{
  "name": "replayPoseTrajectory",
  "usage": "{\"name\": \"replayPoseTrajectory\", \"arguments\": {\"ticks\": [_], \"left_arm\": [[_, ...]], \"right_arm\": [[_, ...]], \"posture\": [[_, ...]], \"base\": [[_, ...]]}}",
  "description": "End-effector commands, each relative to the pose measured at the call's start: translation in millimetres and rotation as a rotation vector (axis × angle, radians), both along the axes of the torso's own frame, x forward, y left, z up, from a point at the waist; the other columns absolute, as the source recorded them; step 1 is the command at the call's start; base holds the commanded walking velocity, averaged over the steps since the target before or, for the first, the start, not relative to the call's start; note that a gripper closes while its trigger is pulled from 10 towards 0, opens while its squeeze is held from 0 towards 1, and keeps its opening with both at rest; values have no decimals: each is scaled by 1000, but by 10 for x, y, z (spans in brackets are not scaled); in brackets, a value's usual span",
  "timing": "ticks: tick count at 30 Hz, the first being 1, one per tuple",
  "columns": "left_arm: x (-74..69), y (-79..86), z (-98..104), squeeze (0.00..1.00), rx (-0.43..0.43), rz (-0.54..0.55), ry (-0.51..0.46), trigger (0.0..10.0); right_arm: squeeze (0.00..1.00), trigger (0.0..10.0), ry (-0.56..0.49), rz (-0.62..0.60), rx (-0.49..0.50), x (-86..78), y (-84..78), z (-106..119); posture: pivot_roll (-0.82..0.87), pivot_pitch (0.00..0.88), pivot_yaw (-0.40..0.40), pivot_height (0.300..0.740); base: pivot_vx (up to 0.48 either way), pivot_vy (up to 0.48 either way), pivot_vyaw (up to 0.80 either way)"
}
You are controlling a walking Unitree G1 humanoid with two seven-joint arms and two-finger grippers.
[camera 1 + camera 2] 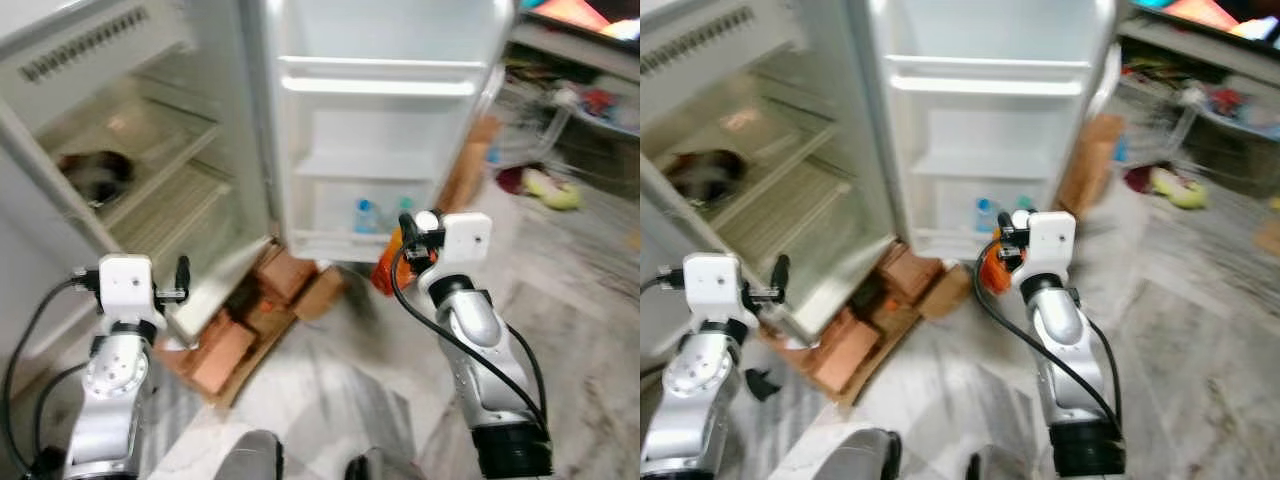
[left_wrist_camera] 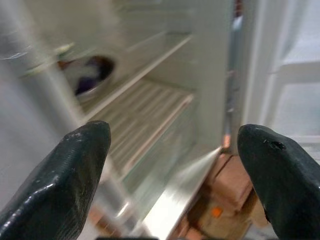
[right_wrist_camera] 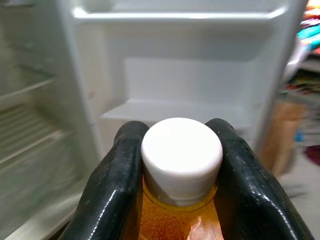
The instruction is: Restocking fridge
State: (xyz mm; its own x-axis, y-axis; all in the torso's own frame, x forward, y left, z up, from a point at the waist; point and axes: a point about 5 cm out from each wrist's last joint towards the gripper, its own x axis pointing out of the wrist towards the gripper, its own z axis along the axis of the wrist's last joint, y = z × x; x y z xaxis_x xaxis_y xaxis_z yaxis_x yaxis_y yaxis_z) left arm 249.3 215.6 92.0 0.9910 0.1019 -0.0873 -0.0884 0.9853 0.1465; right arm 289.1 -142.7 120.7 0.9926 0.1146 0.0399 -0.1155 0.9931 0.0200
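Fridge comes first: a white open refrigerator (image 1: 150,150) fills the upper left of the head views, its wire shelves bare apart from a dark round bowl (image 1: 95,175) at the left edge. Its white open door (image 1: 385,120) stands at upper centre, with moulded racks; two clear plastic bottles with blue and green caps (image 1: 380,215) sit in the lowest rack. No label or writing on them can be read through the blur. Below the cabinet, at centre left, reddish-brown bricks and cardboard (image 1: 250,320) lie on the pale marble floor (image 1: 580,330). A cluttered shelf of coloured things (image 1: 580,90) is at upper right.

The right arm rises from lower right, elbow bent, its wrist lifted toward the door's lowest rack. The right gripper (image 3: 181,170) is pinching an orange-filled clear bottle with a white ribbed screw cap (image 3: 182,152), one black finger on each side of its neck; in the head view the bottle sits just right of centre, before the door.

The left arm is raised at lower left, and the left gripper (image 2: 175,175) is spread wide, pointing into the cabinet near its bottom edge and holding nothing.
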Motion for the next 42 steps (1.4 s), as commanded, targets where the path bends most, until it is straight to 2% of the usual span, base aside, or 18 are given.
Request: {"name": "replayPoseTrajectory", "arguments": {"ticks": [1, 21, 42], "left_arm": [[-12, -44, -25, 0, -7, -28, 13, 10000], [10, -126, -39, 0, -14, -73, 13, 10000], [22, -135, -39, 0, -7, -90, 10, 10000]], "right_arm": [[0, 10000, -13, -24, 0, -9, -69, 23], [0, 10000, 11, -40, 8, -45, -89, -35], [0, 10000, 15, -35, -7, -58, -82, -54]], "posture": [[61, 120, -69, 740], [51, 132, -61, 740], [48, 133, -60, 740]], "base": [[0, 0, 800], [0, 0, 69], [296, 222, 0]]}}
